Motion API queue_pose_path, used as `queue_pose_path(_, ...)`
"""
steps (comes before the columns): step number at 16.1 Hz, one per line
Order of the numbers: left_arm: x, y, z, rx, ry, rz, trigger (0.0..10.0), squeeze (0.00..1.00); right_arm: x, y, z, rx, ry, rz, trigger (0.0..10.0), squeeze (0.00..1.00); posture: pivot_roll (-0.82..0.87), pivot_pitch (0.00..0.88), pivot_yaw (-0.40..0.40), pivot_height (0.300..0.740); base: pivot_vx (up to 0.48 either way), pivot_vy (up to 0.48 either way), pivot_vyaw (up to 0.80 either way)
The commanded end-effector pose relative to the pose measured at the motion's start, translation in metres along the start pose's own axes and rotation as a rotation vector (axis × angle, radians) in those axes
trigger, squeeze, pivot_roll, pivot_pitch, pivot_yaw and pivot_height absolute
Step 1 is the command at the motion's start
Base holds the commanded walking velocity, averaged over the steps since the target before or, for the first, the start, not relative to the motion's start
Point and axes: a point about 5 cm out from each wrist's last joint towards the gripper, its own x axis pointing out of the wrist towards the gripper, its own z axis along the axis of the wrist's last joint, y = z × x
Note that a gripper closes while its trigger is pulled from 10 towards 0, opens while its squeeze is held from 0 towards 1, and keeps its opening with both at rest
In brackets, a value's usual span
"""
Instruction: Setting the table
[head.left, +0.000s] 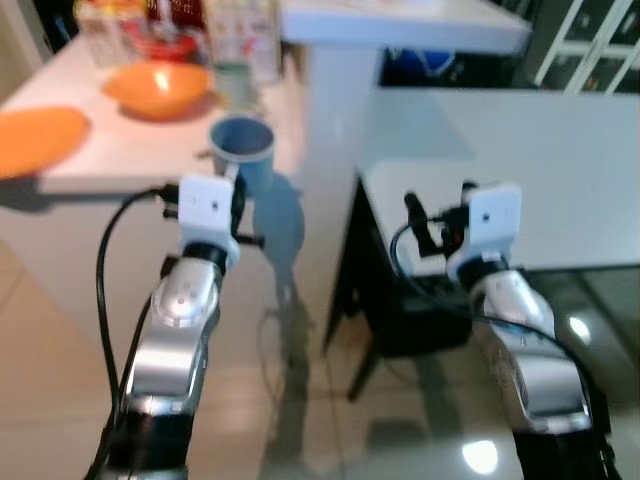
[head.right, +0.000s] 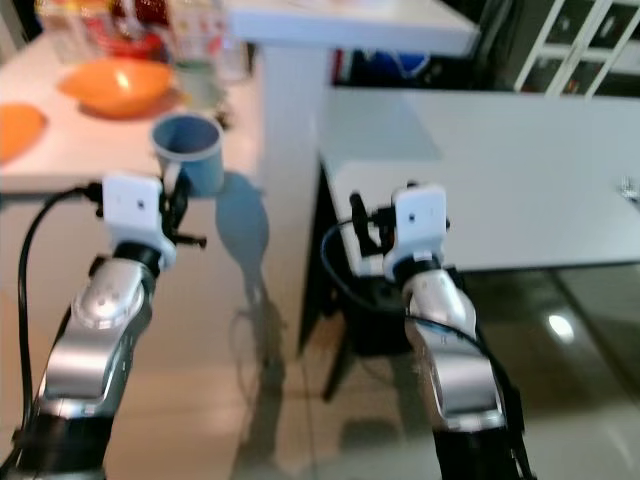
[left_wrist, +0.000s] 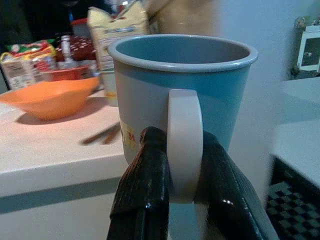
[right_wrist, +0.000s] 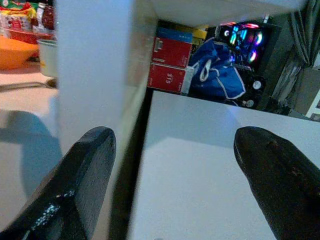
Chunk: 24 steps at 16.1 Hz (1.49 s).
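Left end effector (left_wrist: 182, 165) is clamped on the handle of the blue mug (head.left: 242, 150), holding it at the counter (head.left: 120, 150) edge near the orange bowl (head.left: 158, 88). Right end effector (right_wrist: 175, 175) hangs wide open, empty.

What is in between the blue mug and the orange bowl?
Bare white counter lies between the blue mug, held by the left gripper, and the orange bowl; the left wrist view shows a blurred thin dark thing there.

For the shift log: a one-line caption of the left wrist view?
Left gripper clamps the blue mug by its handle, orange bowl behind.
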Motion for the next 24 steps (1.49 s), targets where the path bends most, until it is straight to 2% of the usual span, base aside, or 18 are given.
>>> queue_pose_path(1, 0.003, -0.01, 0.003, -0.01, -0.008, -0.02, 10.0, 0.0, -0.001, -0.009, -0.003, -0.016, 0.016, -0.021, 10.0, 0.0, 0.01, 0.0, -0.029, 0.74, 0.0, -0.48, 0.0)
queue_pose_path(5, 0.008, -0.007, 0.004, -0.044, -0.016, 0.028, 10.0, 0.0, 0.005, -0.005, 0.003, -0.044, 0.004, 0.026, 10.0, 0.0, -0.02, 0.0, -0.058, 0.74, 0.0, -0.48, 0.0)
queue_pose_path(9, 0.003, -0.01, -0.004, -0.052, 0.009, 0.014, 10.0, 0.0, 0.001, -0.002, 0.0, -0.052, 0.013, 0.022, 10.0, 0.0, -0.05, 0.0, -0.023, 0.74, 0.0, -0.48, 0.0)
queue_pose_path(12, 0.006, -0.005, -0.003, -0.048, -0.006, 0.033, 10.0, 0.0, -0.005, -0.003, -0.002, -0.06, 0.028, 0.024, 10.0, 0.0, -0.05, 0.0, -0.033, 0.74, 0.0, -0.48, 0.0)
queue_pose_path(16, 0.003, -0.003, -0.007, -0.026, 0.013, 0.034, 10.0, 0.0, -0.002, -0.002, -0.003, -0.055, 0.029, 0.025, 10.0, 0.0, -0.03, 0.0, -0.033, 0.74, 0.0, -0.48, 0.0)
queue_pose_path(20, -0.001, 0.004, -0.007, 0.002, 0.015, 0.054, 10.0, 0.0, 0.001, 0.008, -0.006, -0.034, 0.033, 0.044, 10.0, 0.0, 0.0, 0.0, -0.049, 0.74, 0.0, -0.48, 0.0)
queue_pose_path(24, 0.001, -0.002, -0.006, 0.001, 0.011, 0.044, 10.0, 0.0, 0.006, 0.0, -0.003, -0.038, 0.022, 0.029, 10.0, 0.0, 0.01, 0.0, -0.05, 0.74, 0.0, -0.48, 0.0)
